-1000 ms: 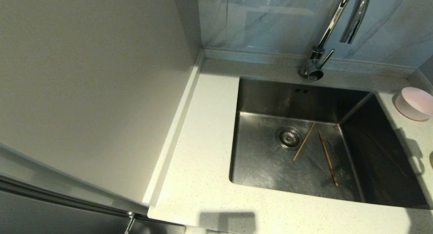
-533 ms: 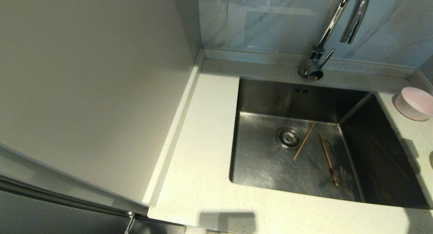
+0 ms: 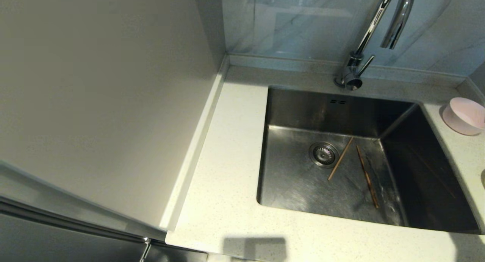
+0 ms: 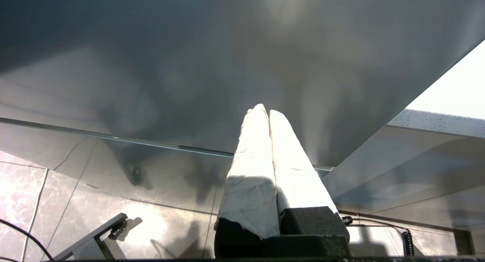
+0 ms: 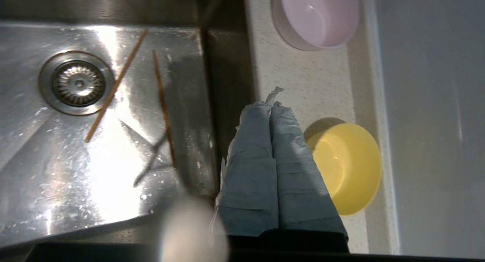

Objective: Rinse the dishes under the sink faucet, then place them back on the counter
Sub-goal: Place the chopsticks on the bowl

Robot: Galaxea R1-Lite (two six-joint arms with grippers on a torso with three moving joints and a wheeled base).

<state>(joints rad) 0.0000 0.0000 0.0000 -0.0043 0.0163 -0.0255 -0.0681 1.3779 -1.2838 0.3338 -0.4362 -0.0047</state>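
- Filling the left of the head view: plain beige wall panel (image 3: 102, 103), meeting a pale marbled backsplash (image 3: 295, 23) at the corner.
- Wrapping the basin on all sides: off-white speckled worktop (image 3: 227, 171) with a low raised back edge.
- Sitting sunk into it: steel sink (image 3: 295, 186), round strainer drain (image 3: 324, 154) in its floor.
- Arching over the back rim: chrome faucet (image 3: 379, 23).
- Resting on the right strip of worktop: pink bowl (image 5: 315, 16) and yellow bowl (image 5: 348, 167), apart.
- Lying on the sink floor beside the drain: two chopsticks (image 3: 366, 177).
- Hovering over the sink's right rim, just beside the yellow bowl: right gripper (image 5: 272, 105), fingers pressed together, empty.
- Hanging parked below the worktop by a dark cabinet front: left gripper (image 4: 265, 110), fingers pressed together.
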